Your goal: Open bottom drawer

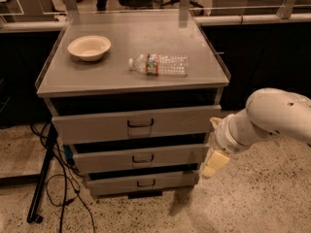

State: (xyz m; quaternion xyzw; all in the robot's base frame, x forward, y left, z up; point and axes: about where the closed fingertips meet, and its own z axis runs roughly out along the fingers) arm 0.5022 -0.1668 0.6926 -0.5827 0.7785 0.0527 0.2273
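A grey metal cabinet has three drawer fronts stacked one under another. The bottom drawer [143, 184] is the shortest and narrowest front, with a small dark centre handle [145, 183]; it sits near the floor, pulled out only slightly. My gripper [215, 163] hangs from the white arm at the cabinet's right side, level with the middle drawer's right end and above and to the right of the bottom drawer. It holds nothing that I can see.
The top drawer [138, 124] and middle drawer [141, 158] also stand slightly out. A beige bowl [89, 47] and a lying plastic water bottle [159, 64] rest on the cabinet top [116, 76]. Black cables and a stand leg [41, 178] lie on the floor at left.
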